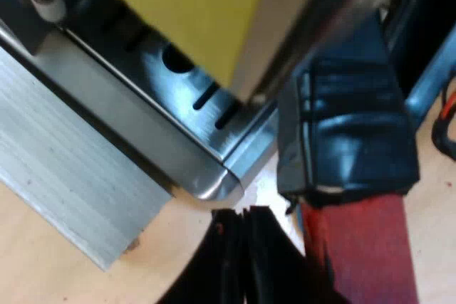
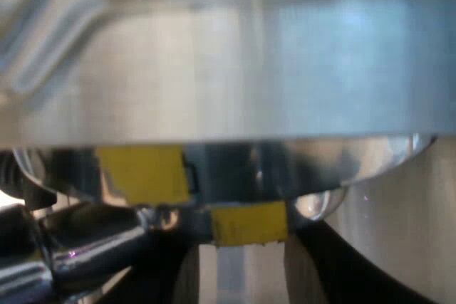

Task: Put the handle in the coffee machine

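The holder's dark handle (image 1: 349,140) with its red end (image 1: 363,254) hangs close over the espresso machine's metal drip tray (image 1: 178,133), near the tray's rounded corner. My left gripper (image 1: 246,247) is shut, its black fingers pressed together right beside the red end, with nothing between them. In the right wrist view the machine's brushed metal front (image 2: 228,69) is very near. Below it sits the holder's shiny metal part (image 2: 92,247), under the brew head. My right gripper (image 2: 242,275) is open, its dark fingers (image 2: 335,261) spread below a yellow tab (image 2: 249,222).
A yellow panel (image 1: 185,5) rises over the slotted tray. A second yellow patch (image 2: 142,172) reflects in the chrome under the machine's front. A ribbed metal base (image 1: 64,154) borders the tray, and the wooden table (image 1: 43,261) lies beneath.
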